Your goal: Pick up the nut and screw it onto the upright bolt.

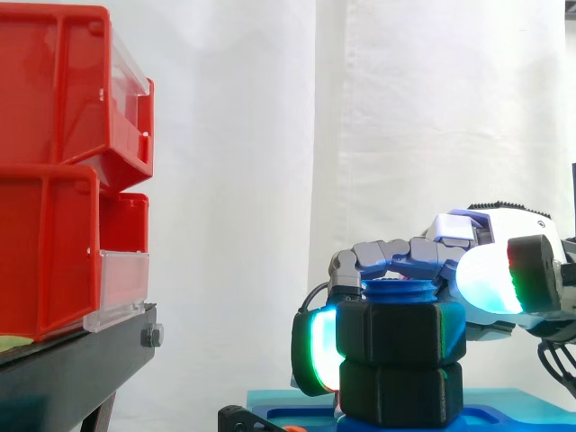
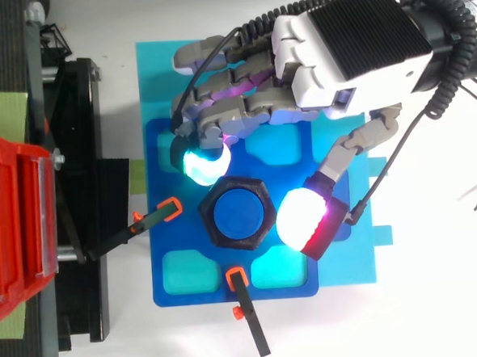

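Fingers [image 2: 204, 164] of the hand [image 2: 352, 42] are curled down around the nut [image 1: 400, 331] but do not pinch it. In the top view a glossy pad glowing cyan-green lies against the nut's flank at 11 o'clock, and the thumb [image 2: 306, 219], its rounded pad white with a magenta-red edge, stands a little clear of the flank at 3 o'clock. Matte black and six-sided, the nut sits on the upright bolt [image 2: 237, 214], whose blue ribbed top stands just above it in the side view. Directly beneath the nut, touching it, is a second black hexagonal block [image 1: 391, 391] of like shape. Both stand at the middle of a dark blue fixture [image 2: 157, 240], a flat square plate with rounded square pockets [image 2: 183, 271] sunk around the bolt; the pockets' floors are pale turquoise. Under the fixture a lighter cyan plate [image 2: 155, 70] lies on the white desk [image 2: 440, 296]. A slim black clamp [image 2: 169, 209] with an orange tip reaches the fixture at 9 o'clock of the nut, and another clamp [image 2: 236, 277] at 6 o'clock. Farther toward 9 o'clock the black stand [image 1: 81, 364] bears glossy red plastic bins [image 1: 49, 252] in two tiers, each with a clear front panel; what they hold cannot be told. Behind hangs a white curtain [image 1: 270, 135] in soft folds.
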